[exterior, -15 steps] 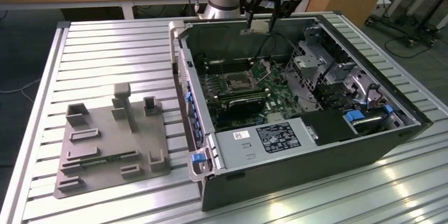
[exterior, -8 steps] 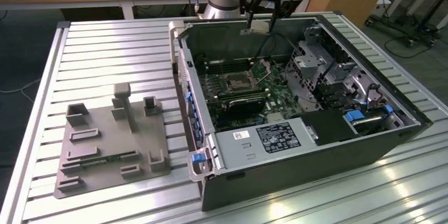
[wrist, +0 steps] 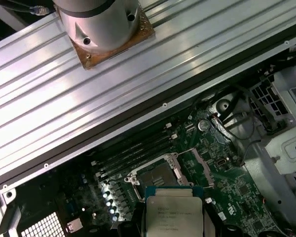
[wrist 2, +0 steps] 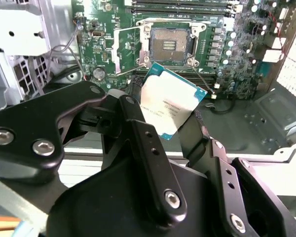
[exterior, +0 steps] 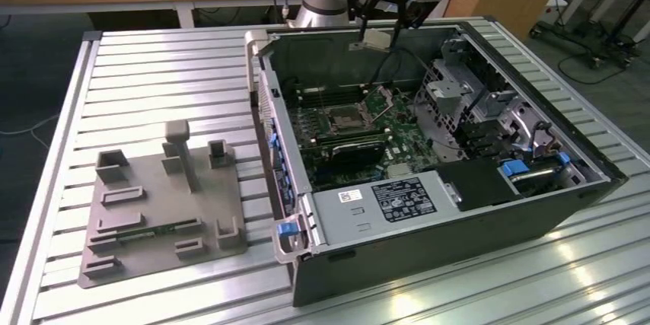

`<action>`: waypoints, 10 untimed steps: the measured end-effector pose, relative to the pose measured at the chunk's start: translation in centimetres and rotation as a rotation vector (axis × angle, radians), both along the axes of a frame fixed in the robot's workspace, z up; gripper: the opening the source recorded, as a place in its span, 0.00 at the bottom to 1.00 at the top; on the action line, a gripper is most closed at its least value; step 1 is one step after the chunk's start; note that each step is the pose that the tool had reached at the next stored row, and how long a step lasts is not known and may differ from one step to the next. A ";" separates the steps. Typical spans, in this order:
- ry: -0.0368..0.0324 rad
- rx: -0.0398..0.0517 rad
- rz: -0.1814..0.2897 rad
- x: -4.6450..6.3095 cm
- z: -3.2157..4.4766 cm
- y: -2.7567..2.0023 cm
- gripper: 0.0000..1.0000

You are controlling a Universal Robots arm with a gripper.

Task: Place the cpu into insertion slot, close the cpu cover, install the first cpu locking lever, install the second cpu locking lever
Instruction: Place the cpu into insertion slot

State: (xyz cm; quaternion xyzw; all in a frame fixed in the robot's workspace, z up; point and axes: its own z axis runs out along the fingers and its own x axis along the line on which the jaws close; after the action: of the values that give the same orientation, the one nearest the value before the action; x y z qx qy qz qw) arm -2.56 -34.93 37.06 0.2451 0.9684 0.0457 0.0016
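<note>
Under the jaws spreads the ribbed metal table (exterior: 152,58), and on it an open computer case (exterior: 437,249) lies on its side. Well apart from the jaws, beside the case at the exterior view's left, a grey fixture plate (exterior: 163,203) rests on the table. Inside the case, below the jaws, the green motherboard (exterior: 406,138) lies flat.

The jaws hang above the far wall of the case, and they are part open around the cpu (exterior: 374,39), their black fingers (wrist 2: 143,143) pressing on its opposite edges. The cpu (wrist 2: 170,103) is slightly oblong, so it has a long axis. Its printed metal top faces up toward both wrist cameras, and in the second wrist view one corner points toward the insertion slot (wrist 2: 171,42).

The insertion slot (wrist: 158,175) is well below the jaws and apart from the chip, with its dark contact field bare. The cpu cover (wrist 2: 129,47) is swung open, just beside the slot, and does not touch the chip (wrist: 173,210).
</note>
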 end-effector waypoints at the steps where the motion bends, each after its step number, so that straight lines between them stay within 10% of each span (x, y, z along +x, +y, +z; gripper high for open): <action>1: 0.0000 0.0001 -0.009 -0.1 -0.01 0.00 0.54; 10: 0.0000 0.0001 -0.021 -0.1 -0.02 0.01 0.54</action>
State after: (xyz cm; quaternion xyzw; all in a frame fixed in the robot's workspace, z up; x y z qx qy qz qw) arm -2.69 -34.92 37.04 0.2554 0.9657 0.0457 0.0021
